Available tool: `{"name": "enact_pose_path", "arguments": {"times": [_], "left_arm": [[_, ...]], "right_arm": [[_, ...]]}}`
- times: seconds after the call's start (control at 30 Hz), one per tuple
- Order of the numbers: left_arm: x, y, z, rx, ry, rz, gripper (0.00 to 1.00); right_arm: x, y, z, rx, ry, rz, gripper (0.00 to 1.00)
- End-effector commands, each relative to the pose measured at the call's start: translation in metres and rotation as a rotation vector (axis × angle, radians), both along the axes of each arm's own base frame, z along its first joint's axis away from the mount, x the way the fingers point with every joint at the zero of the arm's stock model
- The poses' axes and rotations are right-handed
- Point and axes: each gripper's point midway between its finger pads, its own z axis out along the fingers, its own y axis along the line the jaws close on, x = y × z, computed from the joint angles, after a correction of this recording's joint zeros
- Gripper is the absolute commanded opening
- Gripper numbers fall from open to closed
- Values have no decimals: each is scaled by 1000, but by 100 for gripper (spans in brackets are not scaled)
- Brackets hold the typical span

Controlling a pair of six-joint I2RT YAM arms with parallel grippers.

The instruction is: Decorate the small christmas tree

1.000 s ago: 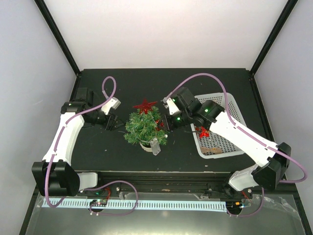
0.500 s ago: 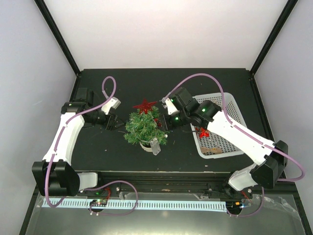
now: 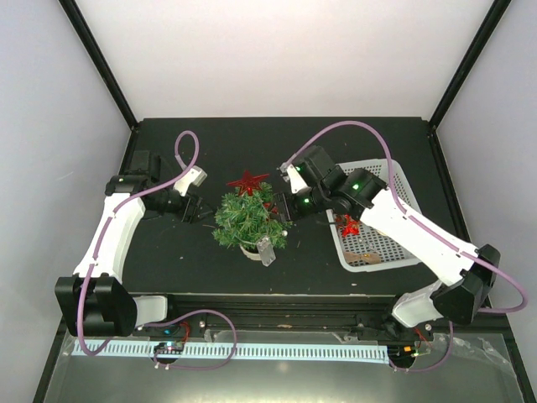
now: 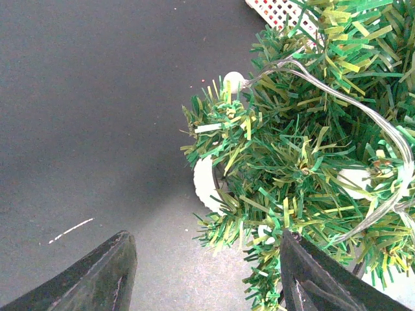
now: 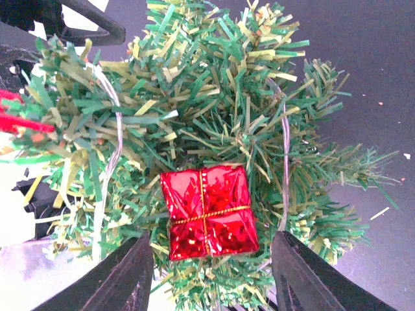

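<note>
right gripper [image 5: 211, 237], jaws apart and gripping nothing, straddles a red gift-box ornament [image 5: 209, 210] lodged in the small christmas tree [image 5: 214, 123] at mid-table, while beyond it the left gripper [image 4: 206, 238], likewise open, flanks the foliage, seemingly to steady it.

tree [image 5: 214, 110]: bristly matt plastic needles | gift box [image 5: 209, 211]: glossy red foil | table [image 4: 84, 97]: matt black | basket [image 3: 391, 176]: white plastic mesh

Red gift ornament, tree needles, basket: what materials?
The red gift ornament: looks like metallic foil wrap, crinkled, shiny, gold thread across. Needles of the small christmas tree: flat plastic strips, matte green, likely. The basket: white plastic mesh, by its moulded grid.
</note>
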Motion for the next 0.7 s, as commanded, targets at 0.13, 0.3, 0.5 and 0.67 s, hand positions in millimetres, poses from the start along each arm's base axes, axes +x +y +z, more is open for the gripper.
{"name": "enact_pose_path", "arguments": {"times": [0.13, 0.3, 0.5, 0.67], "left_arm": [[4, -2, 1, -24, -2, -2, 62], [4, -2, 0, -20, -1, -3, 62], [4, -1, 0, -16, 0, -1, 61], [4, -1, 0, -16, 0, -2, 61]], "right_arm": [[-6, -19, 14, -27, -55, -18, 52], [-5, -22, 15, -28, -65, -34, 40], [2, -18, 12, -30, -70, -45, 28], [8, -11, 5, -39, -66, -42, 27]]}}
